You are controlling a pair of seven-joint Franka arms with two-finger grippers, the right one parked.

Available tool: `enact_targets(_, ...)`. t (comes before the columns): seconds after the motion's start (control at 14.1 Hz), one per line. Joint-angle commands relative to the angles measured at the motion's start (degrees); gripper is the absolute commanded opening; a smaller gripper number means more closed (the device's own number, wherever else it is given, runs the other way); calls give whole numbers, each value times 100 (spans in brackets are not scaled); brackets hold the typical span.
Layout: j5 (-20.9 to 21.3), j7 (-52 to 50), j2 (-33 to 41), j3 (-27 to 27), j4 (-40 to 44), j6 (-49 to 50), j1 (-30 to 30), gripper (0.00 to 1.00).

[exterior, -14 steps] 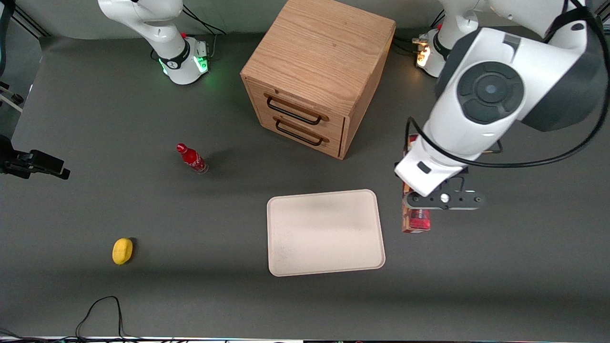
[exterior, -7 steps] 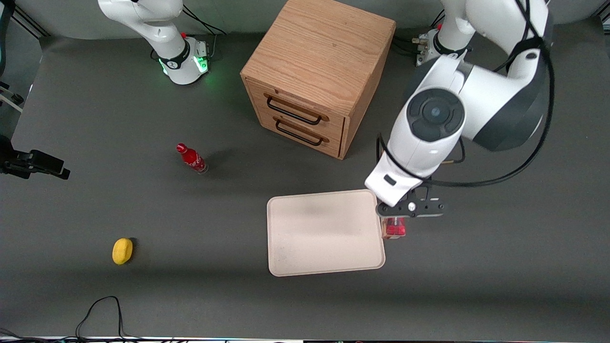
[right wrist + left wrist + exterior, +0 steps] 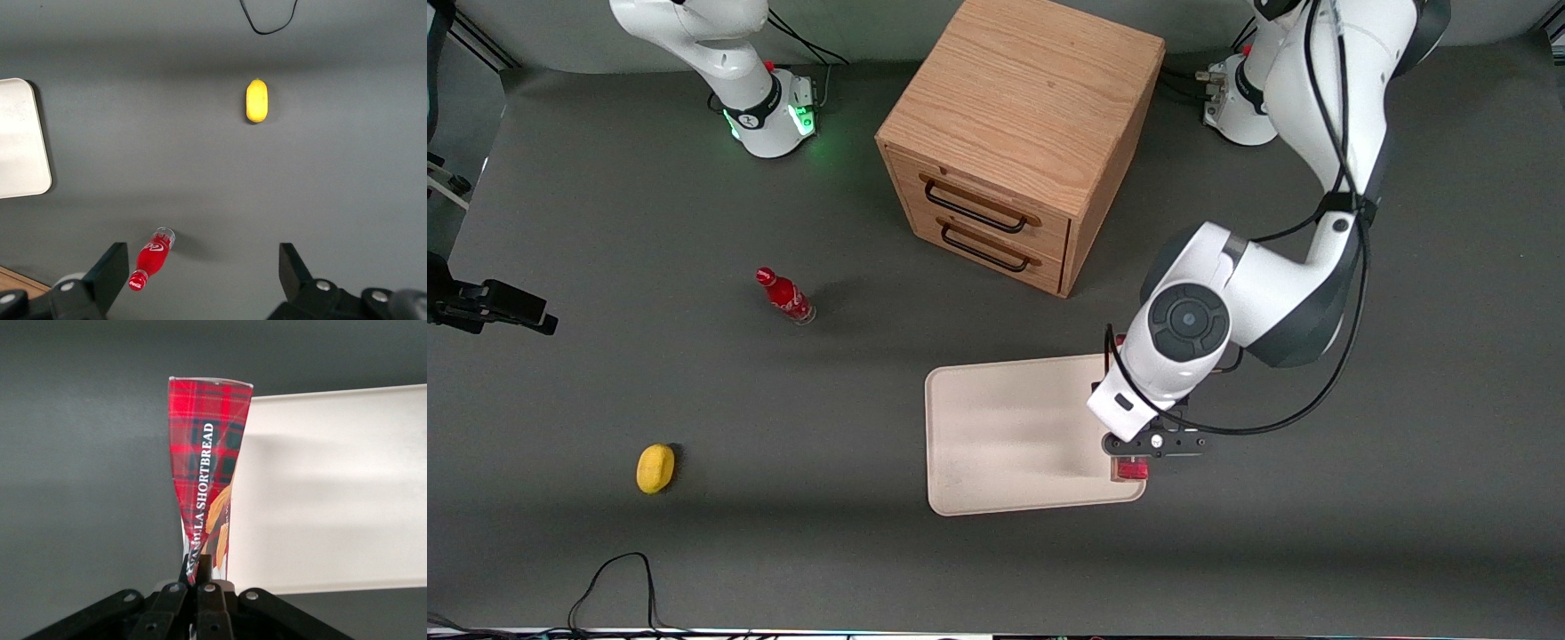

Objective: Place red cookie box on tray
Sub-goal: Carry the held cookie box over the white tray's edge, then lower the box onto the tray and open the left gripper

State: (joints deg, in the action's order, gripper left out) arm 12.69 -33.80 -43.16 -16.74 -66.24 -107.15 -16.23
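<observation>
From the front, my gripper (image 3: 1136, 455) hangs over the tray (image 3: 1014, 436) at its 4 o'clock corner. At the wrist, my fingers (image 3: 203, 570) pinch the red cookie box (image 3: 207, 467) above the rim; released here, I think it may tip onto the counter (image 3: 694, 533).

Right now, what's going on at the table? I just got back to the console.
The left arm's pincer is shut on the red cookie box and holds it over the edge of the cream-white tray at the working arm's end. In the wrist view the box hangs partly over the tray and partly over the grey table, so it is not yet set down. The wooden drawer cabinet, the small red bottle and a yellow lemon-like object sit untouched.
</observation>
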Motion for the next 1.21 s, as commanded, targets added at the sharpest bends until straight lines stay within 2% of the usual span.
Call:
enact_targets(0.0, -39, -302, -104, -4, -241, -306, 67, 0)
enact_targets(0.28, 22, -680, -456, 4, -258, -859, 68, 0)
enact_targets(0.78, 31, -698, -589, 92, -293, -1107, 68, 0)
enact_targets(0.85, 31, -664, -589, 92, -293, -1107, 68, 18)
enact_targets(0.92, 40, -629, -589, 118, -293, -1107, 68, 51)
enact_targets(0.99, 49, -628, -571, 162, -293, -1063, 68, 68)
enact_targets(1.07, 92, -637, -545, 171, -285, -1019, 59, 74)
enact_targets(1.14, 180, -646, -493, 163, -276, -940, 50, 74)
